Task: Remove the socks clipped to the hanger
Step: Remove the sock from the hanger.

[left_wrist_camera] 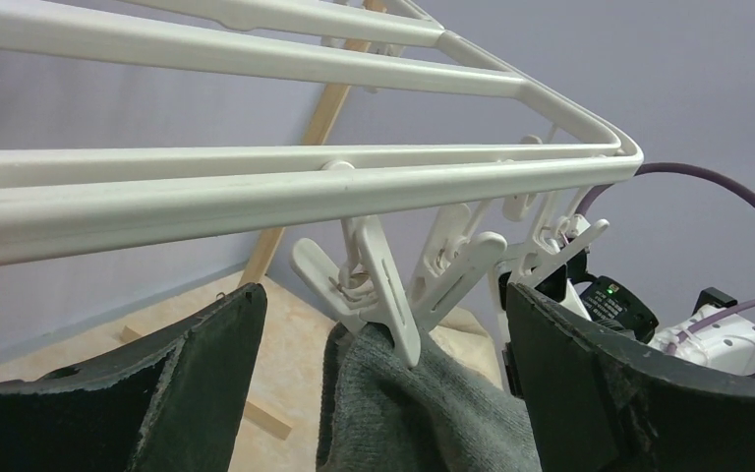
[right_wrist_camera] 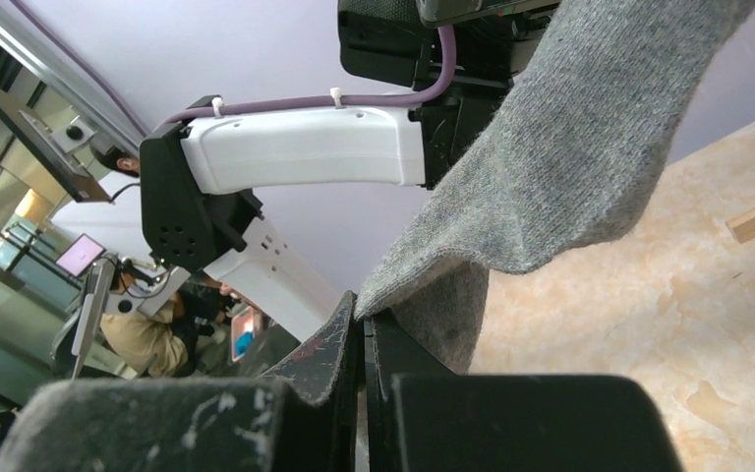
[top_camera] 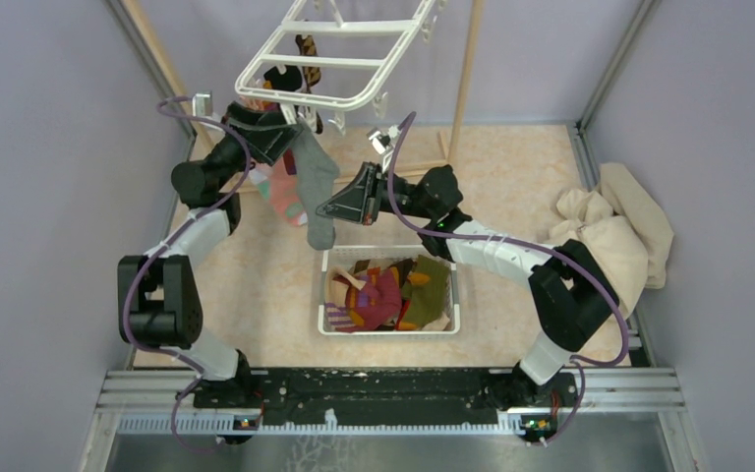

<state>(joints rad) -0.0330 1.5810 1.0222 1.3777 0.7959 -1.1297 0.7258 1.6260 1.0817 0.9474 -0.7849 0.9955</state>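
Observation:
The white hanger (top_camera: 334, 49) hangs tilted at the top centre. A grey sock (top_camera: 315, 177) hangs from a clip on its front rim, beside a pink and mint sock (top_camera: 280, 187). A brown patterned sock (top_camera: 307, 47) hangs further back. My left gripper (top_camera: 290, 123) is open just under the rim. In the left wrist view its fingers (left_wrist_camera: 197, 374) stand on either side of the white clip (left_wrist_camera: 383, 295) that bites the grey sock (left_wrist_camera: 423, 413). My right gripper (top_camera: 329, 208) is shut on the grey sock's lower part, pinching its edge (right_wrist_camera: 383, 295).
A white slotted basket (top_camera: 393, 331) holding several coloured socks sits on the floor below the grippers. A beige cloth heap (top_camera: 614, 231) lies at the right. Wooden poles (top_camera: 464, 79) lean behind the hanger. Purple walls close in both sides.

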